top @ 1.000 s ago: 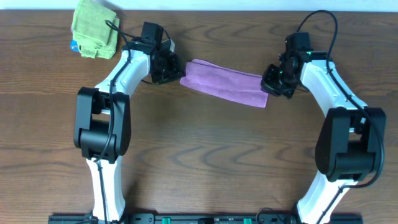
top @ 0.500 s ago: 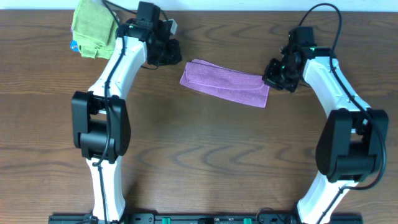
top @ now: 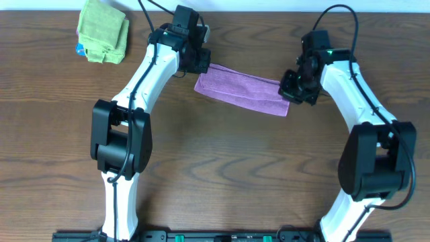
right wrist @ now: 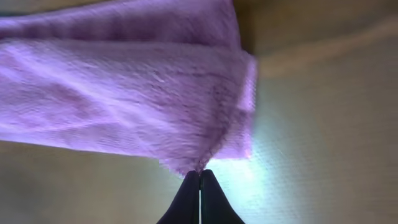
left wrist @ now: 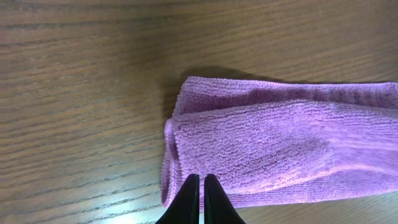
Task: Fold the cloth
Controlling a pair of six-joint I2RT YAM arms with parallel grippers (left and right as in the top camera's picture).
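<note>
Lying folded: purple cloth (top: 242,93); left claw (left wrist: 199,182) closed, right claw (right wrist: 199,177) closed at corner.

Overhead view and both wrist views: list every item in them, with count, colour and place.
purple cloth: one, purple, folded into a strip, lying between the two grippers
green cloth: one, green, folded, far left corner
blue item: one, blue, peeking from under the green cloth; too little shows to identify
table: one, brown wood, under everything
left arm: one, white and black, reaching to the strip's left end
right arm: one, white and black, reaching to the strip's right end
left gripper: one, black, fingers together over the left end
right gripper: one, black, fingers together at a right-end corner
</note>
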